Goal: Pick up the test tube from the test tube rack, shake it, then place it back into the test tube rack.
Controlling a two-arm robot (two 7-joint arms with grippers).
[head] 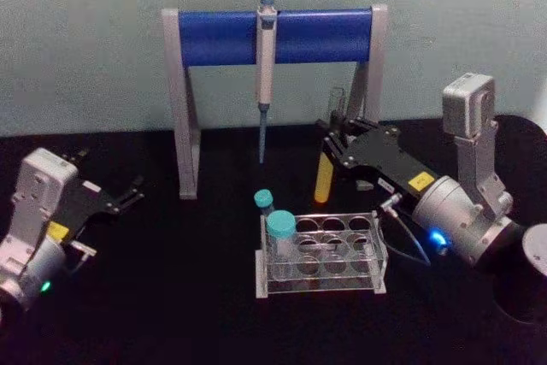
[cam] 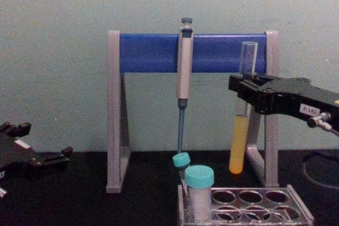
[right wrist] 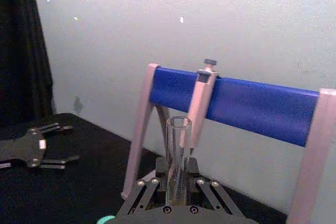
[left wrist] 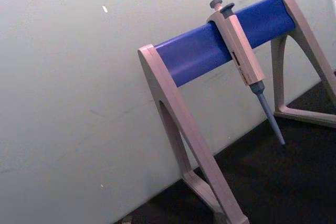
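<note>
Test tube [cam: 239, 141] hangs upright behind the test tube rack [cam: 299, 207], clear for shaking, clenched in the right gripper [cam: 244, 92]. The left gripper [head: 130, 195] idles released, well apart.

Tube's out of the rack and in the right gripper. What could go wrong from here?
The test tube is uncapped, so hard shaking in the right gripper could slosh its yellow-orange liquid out. It hangs near the right leg of the pipette stand; a wide swing might strike it. Lowering off-centre could hit the test tube rack or the teal-capped vials. The left gripper sits parked, open.
</note>
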